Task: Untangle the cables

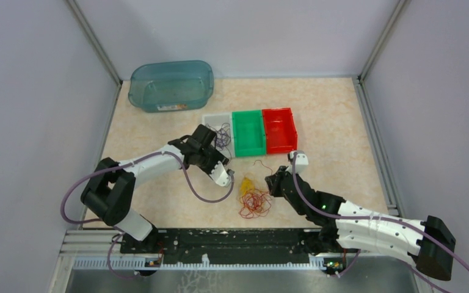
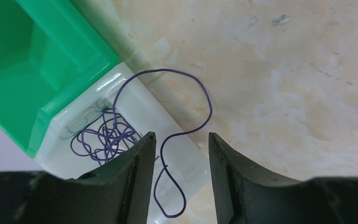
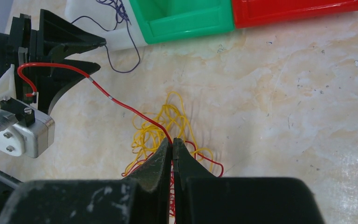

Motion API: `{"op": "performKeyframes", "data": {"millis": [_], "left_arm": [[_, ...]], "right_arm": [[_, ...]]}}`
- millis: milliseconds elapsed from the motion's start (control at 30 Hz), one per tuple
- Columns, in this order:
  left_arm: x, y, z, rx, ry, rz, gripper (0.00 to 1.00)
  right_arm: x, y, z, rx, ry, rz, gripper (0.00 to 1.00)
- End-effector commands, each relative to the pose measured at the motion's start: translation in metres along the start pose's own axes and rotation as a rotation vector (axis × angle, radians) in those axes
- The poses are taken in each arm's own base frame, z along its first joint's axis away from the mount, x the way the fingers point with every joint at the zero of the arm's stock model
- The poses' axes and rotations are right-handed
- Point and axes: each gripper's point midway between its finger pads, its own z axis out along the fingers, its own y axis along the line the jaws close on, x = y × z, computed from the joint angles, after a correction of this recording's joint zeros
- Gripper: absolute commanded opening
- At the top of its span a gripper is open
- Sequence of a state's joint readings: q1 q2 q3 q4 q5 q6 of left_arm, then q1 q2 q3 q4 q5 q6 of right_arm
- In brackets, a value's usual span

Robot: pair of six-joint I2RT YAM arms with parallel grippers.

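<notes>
The left claw [image 2: 182, 150] hangs over the near corner of the white bin [image 2: 142, 105], its jaws standing partly apart with nothing pinched between them. The purple cable [image 2: 103, 136] lies mostly as a loose clump inside that bin, and one long loop of it spills over the rim onto the bench [image 2: 284, 93], curving back so that a strand runs through the gap between the two fingers (whether it touches either finger cannot be told). The green bin [image 2: 65, 51] sits right against the white one, with the red bin [image 1: 279, 129] beyond it in the same row. The right claw [image 3: 171, 142] is closed tight on the red cable [image 3: 121, 103], a strand of which stretches from the pinch up toward the left arm's wrist, while the rest lies in a curly heap on the bench between the two arms. The yellow cable [image 1: 246, 185] is tangled just beside that heap, its loops overlapping the red ones. A teal tub [image 1: 171, 85] stands at the far left of the bench.
</notes>
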State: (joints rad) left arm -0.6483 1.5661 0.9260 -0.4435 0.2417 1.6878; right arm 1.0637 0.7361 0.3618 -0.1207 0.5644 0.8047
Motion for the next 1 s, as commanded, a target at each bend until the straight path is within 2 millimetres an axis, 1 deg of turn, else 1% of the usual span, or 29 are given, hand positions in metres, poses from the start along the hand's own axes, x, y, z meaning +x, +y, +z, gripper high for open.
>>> {"op": "performKeyframes", "data": {"millis": [0, 67, 200, 300, 367, 433, 567, 633, 700, 800, 900, 967], "left_arm": [[0.005, 0.029, 0.000, -0.087, 0.023, 0.061, 0.51], [0.006, 0.033, 0.001, -0.104, 0.029, 0.064, 0.49], [0.007, 0.031, 0.002, -0.126, 0.038, 0.093, 0.46], [0.008, 0.027, 0.003, -0.106, 0.035, 0.060, 0.46], [0.007, 0.030, 0.001, -0.100, 0.029, 0.033, 0.44], [0.005, 0.028, 0.002, -0.075, 0.015, 0.010, 0.42], [-0.002, 0.032, -0.004, -0.074, -0.019, -0.033, 0.33], [-0.010, 0.030, -0.010, -0.055, -0.056, -0.049, 0.33], [-0.017, 0.020, -0.015, -0.015, -0.081, -0.036, 0.35], [-0.022, -0.008, -0.016, 0.074, -0.090, -0.008, 0.38], [-0.021, -0.031, -0.010, 0.134, -0.073, 0.041, 0.39], [-0.019, -0.037, -0.004, 0.136, -0.062, 0.080, 0.39]], "right_arm": [[-0.024, 0.016, -0.002, -0.028, -0.053, 0.035, 0.00], [-0.024, 0.016, -0.002, -0.026, -0.051, 0.034, 0.00], [-0.024, 0.015, -0.002, -0.026, -0.052, 0.034, 0.00], [-0.023, 0.016, -0.002, -0.031, -0.050, 0.035, 0.00], [-0.022, 0.016, -0.001, -0.030, -0.050, 0.036, 0.00], [-0.023, 0.016, -0.001, -0.031, -0.050, 0.038, 0.00], [-0.022, 0.017, -0.001, -0.031, -0.048, 0.038, 0.00], [-0.022, 0.017, -0.001, -0.031, -0.048, 0.038, 0.00], [-0.023, 0.017, -0.001, -0.032, -0.049, 0.039, 0.00], [-0.023, 0.019, 0.000, -0.038, -0.050, 0.042, 0.00], [-0.022, 0.019, 0.001, -0.038, -0.047, 0.046, 0.00], [-0.021, 0.020, 0.001, -0.039, -0.045, 0.050, 0.00]]}}
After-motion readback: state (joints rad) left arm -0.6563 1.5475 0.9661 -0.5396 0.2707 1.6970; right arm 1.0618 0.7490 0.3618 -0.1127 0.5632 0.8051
